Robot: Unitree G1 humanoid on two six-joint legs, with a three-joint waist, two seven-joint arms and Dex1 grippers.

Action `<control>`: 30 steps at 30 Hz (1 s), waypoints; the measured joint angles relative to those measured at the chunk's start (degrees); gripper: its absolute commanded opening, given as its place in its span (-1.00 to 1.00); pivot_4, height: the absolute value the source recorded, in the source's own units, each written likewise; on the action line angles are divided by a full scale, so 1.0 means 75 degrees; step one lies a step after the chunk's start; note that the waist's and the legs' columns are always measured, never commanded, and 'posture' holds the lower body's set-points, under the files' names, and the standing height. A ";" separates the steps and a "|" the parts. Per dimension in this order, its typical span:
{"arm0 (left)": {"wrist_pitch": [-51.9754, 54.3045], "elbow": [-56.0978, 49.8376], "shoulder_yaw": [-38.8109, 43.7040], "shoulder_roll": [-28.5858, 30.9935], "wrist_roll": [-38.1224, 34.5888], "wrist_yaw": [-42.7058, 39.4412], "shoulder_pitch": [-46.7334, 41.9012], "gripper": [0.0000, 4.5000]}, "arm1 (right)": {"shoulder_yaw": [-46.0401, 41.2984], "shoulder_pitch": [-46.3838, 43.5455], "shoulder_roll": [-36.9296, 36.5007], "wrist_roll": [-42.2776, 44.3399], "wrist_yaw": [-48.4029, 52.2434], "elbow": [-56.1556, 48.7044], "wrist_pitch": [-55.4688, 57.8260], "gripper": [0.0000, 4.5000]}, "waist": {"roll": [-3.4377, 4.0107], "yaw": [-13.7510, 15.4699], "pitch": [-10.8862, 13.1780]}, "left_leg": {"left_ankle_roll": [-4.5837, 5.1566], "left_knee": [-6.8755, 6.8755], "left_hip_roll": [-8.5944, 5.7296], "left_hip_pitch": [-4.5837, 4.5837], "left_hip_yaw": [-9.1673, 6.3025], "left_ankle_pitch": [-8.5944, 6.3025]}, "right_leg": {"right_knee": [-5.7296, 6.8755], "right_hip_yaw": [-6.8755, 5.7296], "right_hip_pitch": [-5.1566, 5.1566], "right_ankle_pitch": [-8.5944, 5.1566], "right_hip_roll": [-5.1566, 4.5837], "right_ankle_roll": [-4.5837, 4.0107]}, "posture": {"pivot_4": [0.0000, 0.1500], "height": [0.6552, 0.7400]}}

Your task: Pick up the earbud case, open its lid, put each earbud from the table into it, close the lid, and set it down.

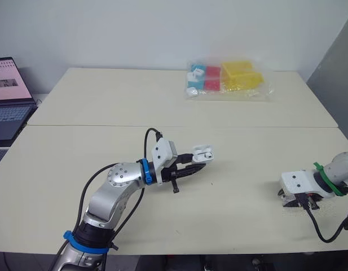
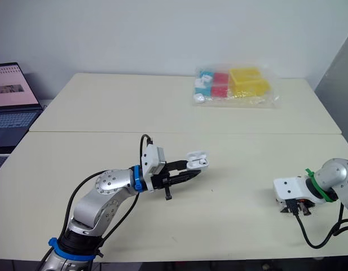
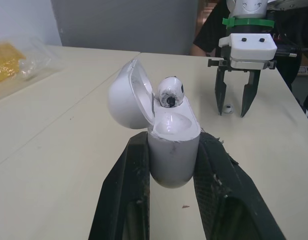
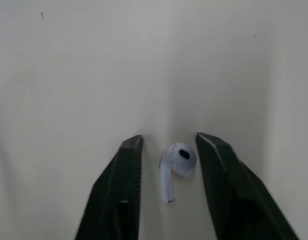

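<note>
Left gripper (image 3: 172, 142) is clamped tight on the earbud case (image 3: 172, 162), holding it up off the bench (image 1: 106, 96) near the middle. The lid (image 3: 125, 97) is flipped open, and one earbud (image 3: 169, 92) sits in it. Right gripper (image 4: 169, 139) is down at the bench off to the right, partly open, with the other earbud (image 4: 176, 162) lying flat between its fingers.

Lid-up earbud case (image 2: 198, 160) in left pincer (image 2: 193, 168)

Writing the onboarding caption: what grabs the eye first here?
The left gripper holds the open earbud case over mid-table, jaws shut on it, one earbud seated inside. On the right, the right gripper straddles the second earbud on the table with open jaws.
</note>
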 measured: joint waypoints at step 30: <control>-0.0015 -0.0118 -0.0118 -0.0180 0.0024 0.0085 0.0138 -0.64 | 0.0430 -0.0207 -0.0192 -0.0926 -0.0375 -0.1530 0.3495 0.59 | 0.0002 0.0006 0.0000 | 0.0000 -0.0010 -0.0003 0.0037 0.0002 -0.0001 | -0.0004 -0.0001 0.0033 -0.0005 -0.0009 -0.0005 | 1.00 0.95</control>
